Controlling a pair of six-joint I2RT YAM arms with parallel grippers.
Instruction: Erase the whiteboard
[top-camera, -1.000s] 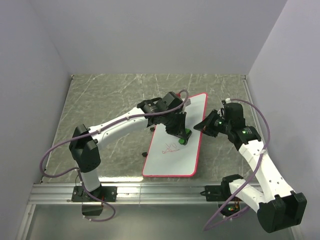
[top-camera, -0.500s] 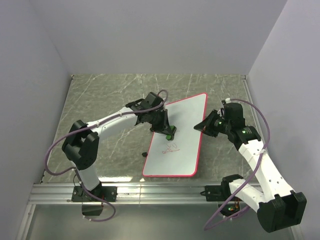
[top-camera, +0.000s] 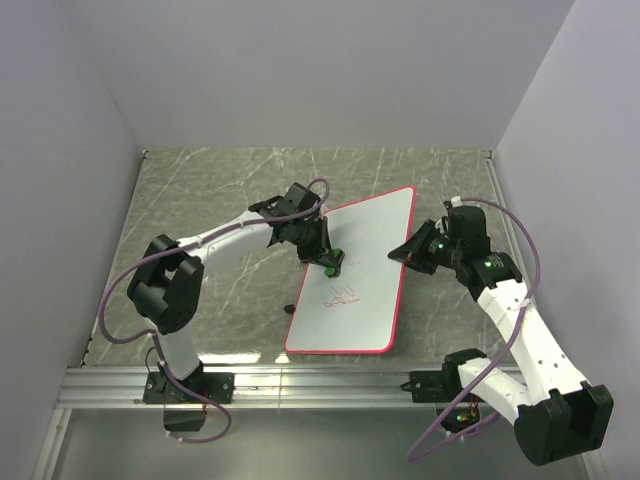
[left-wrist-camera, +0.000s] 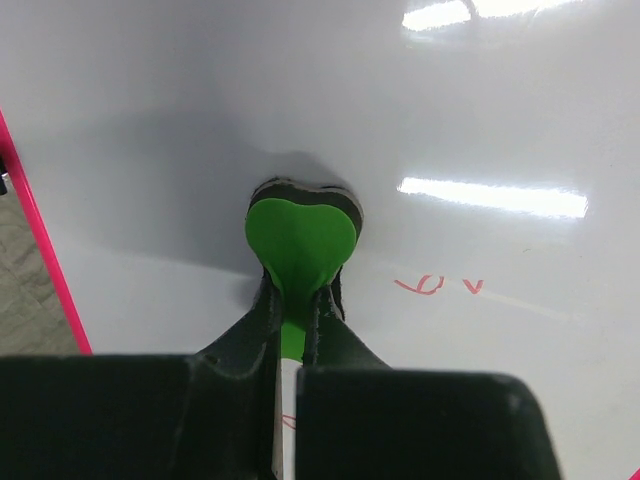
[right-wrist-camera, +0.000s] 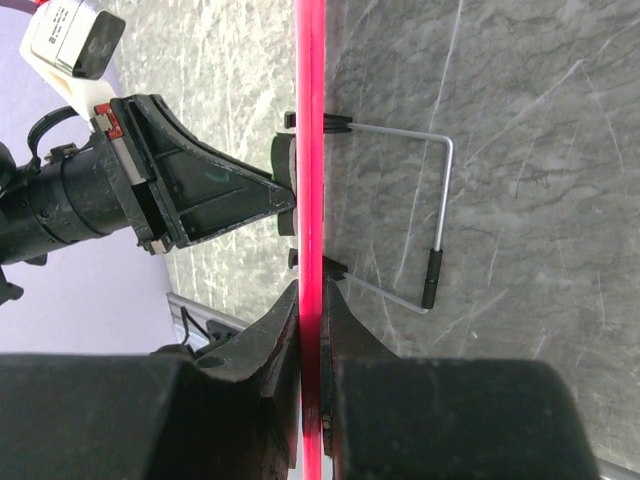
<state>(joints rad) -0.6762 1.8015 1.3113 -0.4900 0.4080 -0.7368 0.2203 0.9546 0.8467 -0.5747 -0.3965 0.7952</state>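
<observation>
**A:** Two grips matter here. The left gripper (left-wrist-camera: 297, 300) is clenched on the waist of the green eraser (left-wrist-camera: 300, 235), and the eraser's dark pad seems to rest flat on the whiteboard (left-wrist-camera: 480, 110).

**B:** Where are the red scribbles (top-camera: 343, 293)?

**A:** Just nearer than the eraser and slightly to its right, on the board's near half. I'd pull the stroke nearward across them. Keep the pad flat, the pressure even and the passes overlapping, so no streak is left between them.

**B:** Won't the board slide?

**A:** The right gripper (right-wrist-camera: 312, 300) is pinched onto the pink rim (right-wrist-camera: 311, 150) at the board's right edge, beside a wire stand (right-wrist-camera: 440, 200), so it braces the board. The board lies mid-table (top-camera: 200, 190), angled from near left to far right. Light strokes should keep that hold from slipping.
</observation>
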